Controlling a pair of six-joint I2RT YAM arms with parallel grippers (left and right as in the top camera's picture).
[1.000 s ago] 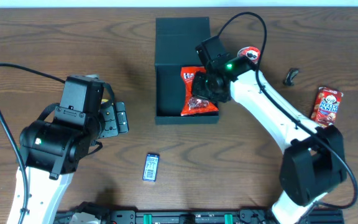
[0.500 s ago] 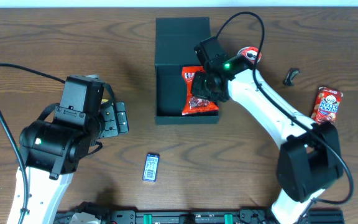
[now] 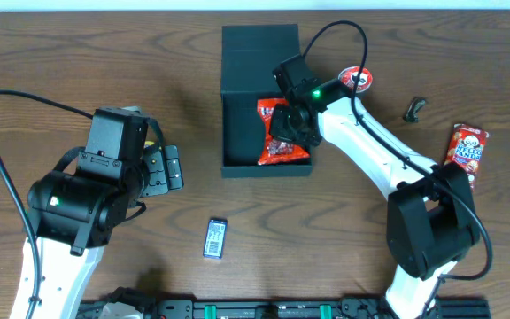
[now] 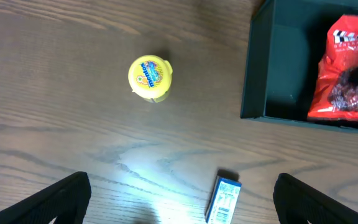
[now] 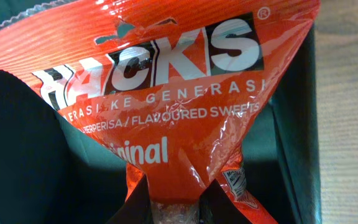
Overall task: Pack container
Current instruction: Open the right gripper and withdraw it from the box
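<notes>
The container (image 3: 237, 133) is a dark teal-black open box at the back middle, its lid (image 3: 259, 40) folded back. It also shows in the left wrist view (image 4: 253, 74) and the right wrist view (image 5: 297, 124). My right gripper (image 3: 287, 124) is over the box's right half, shut on a red Hacks sweets bag (image 3: 277, 151) that hangs inside the box (image 5: 185, 93). The bag also shows in the left wrist view (image 4: 347, 68). My left gripper (image 4: 179, 205) is open and empty above the table at the left.
A small blue-white packet (image 3: 215, 237) lies at the front middle and shows in the left wrist view (image 4: 225, 198). A yellow round tub (image 4: 149, 77) lies left of the box. A red snack pack (image 3: 467, 149), a black clip (image 3: 414, 108) and a round red-white lid (image 3: 357, 78) lie at the right.
My right arm has shifted slightly left and back over the box with the red bag. The left arm has not moved.
</notes>
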